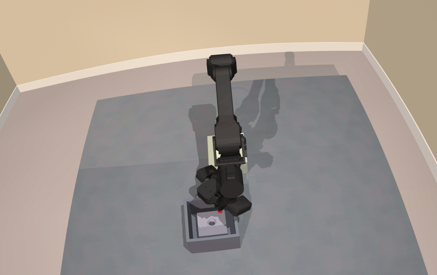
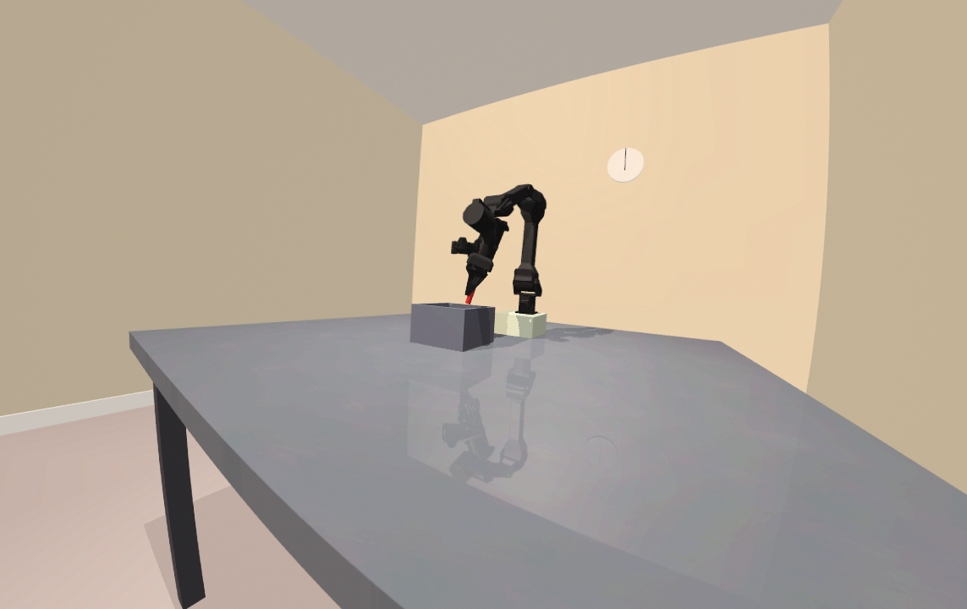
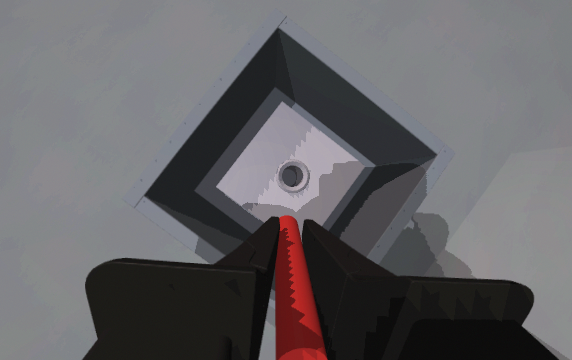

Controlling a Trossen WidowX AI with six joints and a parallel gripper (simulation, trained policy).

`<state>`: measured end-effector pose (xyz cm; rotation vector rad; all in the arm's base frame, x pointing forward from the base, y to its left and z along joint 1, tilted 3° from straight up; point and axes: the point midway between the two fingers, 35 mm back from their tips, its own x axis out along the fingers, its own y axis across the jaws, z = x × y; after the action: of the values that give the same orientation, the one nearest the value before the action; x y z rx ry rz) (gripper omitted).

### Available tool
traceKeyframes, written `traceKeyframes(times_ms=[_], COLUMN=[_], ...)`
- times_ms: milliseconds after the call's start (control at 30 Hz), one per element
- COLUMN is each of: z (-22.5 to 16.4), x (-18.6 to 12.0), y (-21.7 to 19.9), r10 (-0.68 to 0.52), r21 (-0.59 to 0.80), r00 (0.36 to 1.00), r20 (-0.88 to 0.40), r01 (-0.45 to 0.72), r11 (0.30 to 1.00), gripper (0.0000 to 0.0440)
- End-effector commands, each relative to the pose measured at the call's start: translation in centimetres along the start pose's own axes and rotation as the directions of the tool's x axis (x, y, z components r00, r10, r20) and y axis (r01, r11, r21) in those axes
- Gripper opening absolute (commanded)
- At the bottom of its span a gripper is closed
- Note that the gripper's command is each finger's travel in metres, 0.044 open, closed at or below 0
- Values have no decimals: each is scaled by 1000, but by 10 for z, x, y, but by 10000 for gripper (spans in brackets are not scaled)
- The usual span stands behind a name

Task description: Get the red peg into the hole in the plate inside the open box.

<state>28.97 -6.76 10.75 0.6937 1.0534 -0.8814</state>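
My gripper (image 1: pixel 220 207) (image 2: pixel 469 290) (image 3: pixel 290 226) is shut on the red peg (image 1: pixel 219 211) (image 2: pixel 469 297) (image 3: pixel 292 280). The peg is tilted in the exterior view, with its lower end near the height of the box's rim. The open grey box (image 1: pixel 215 245) (image 2: pixel 437 326) (image 3: pixel 206 95) stands on the table. The gripper is over the box's rear part, on the side toward the arm's base. The pale plate (image 1: pixel 203 229) (image 3: pixel 261 155) lies at the box's bottom, and its round hole (image 1: pixel 211 222) (image 3: pixel 291 176) is visible and empty. The hole lies beyond the peg's tip in the wrist view.
The pale yellow base block (image 1: pixel 210 150) (image 2: pixel 535 326) of the arm stands behind the box on the grey table (image 1: pixel 302 205) (image 2: pixel 547 485). The box's four walls rise around the plate. The arm's shadow falls across part of the box.
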Motion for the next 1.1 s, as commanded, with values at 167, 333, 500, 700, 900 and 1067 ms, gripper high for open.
traceKeyframes(times_ms=[167,333,500,700,900,1067], z=[19,22,22,21,24,39], x=[19,32,47,61,69,72], y=[-1,-2,-3,-6,-6,0], r10=[1,-4,-18,-40,-71,-68], r21=[36,47,44,16,-26,-43], r00=[1000,999,998,996,992,994], r20=[-22,-42,-66,-85,-103,-87], r01=[0,6,21,41,69,64], r11=[999,999,999,999,997,997], gripper=[3,2,1,108,150,243])
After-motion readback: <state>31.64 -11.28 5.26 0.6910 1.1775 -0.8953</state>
